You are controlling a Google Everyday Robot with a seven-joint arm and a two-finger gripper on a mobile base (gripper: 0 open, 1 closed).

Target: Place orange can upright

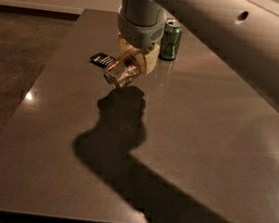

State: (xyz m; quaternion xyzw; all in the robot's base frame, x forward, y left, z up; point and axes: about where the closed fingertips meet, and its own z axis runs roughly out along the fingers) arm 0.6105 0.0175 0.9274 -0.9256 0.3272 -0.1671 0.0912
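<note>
The orange can is held tilted, its silver end pointing down and to the left, lifted above the dark table. My gripper hangs from the arm at the top centre and is shut on the can, its cream fingers on either side of it. The can's shadow falls on the table just below it.
A green can stands upright on the table behind and to the right of the gripper. A small black packet lies flat just left of the held can. The table's left edge borders a dark floor.
</note>
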